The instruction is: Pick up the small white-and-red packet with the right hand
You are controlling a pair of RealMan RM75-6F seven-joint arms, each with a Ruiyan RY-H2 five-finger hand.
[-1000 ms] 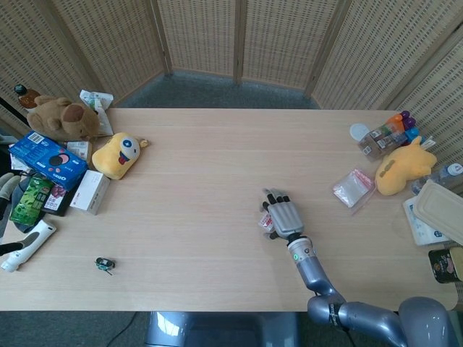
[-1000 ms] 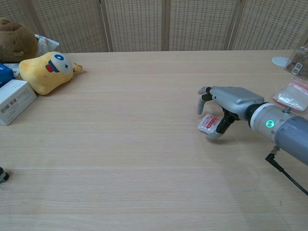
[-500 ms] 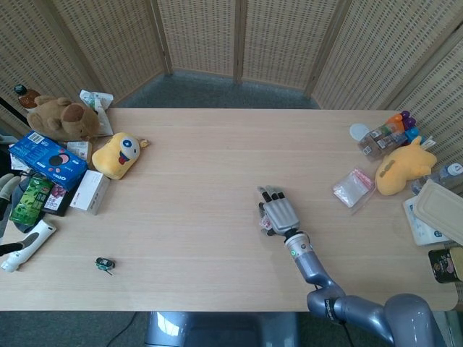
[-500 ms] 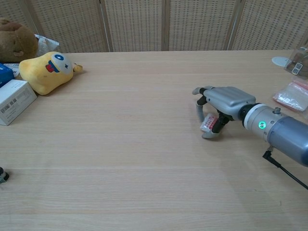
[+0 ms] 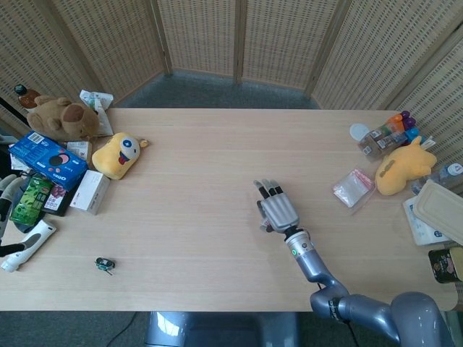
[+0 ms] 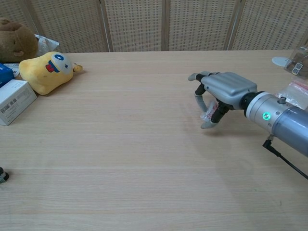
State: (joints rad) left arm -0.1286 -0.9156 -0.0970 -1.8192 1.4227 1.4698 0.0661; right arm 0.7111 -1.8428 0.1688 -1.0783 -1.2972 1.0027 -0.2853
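Note:
My right hand (image 6: 219, 96) hovers palm-down over the middle-right of the table and pinches the small white-and-red packet (image 6: 209, 113) between thumb and fingers. The packet hangs on edge under the palm, just above the wood, with a shadow below it. In the head view the right hand (image 5: 275, 209) covers the packet almost fully, so only the back of the hand shows. My left hand shows at the left edge of the head view.
A yellow plush (image 6: 46, 70) and white box (image 6: 14, 101) lie at the left. A clear bag with red contents (image 5: 353, 188), bottles (image 5: 387, 134) and another yellow plush (image 5: 402, 168) crowd the right edge. A small dark clip (image 5: 105, 265) lies near the front left.
The right hand closed its fingers around the packet, tipped it onto its edge and raised it off the table, drifting slightly toward the far side.

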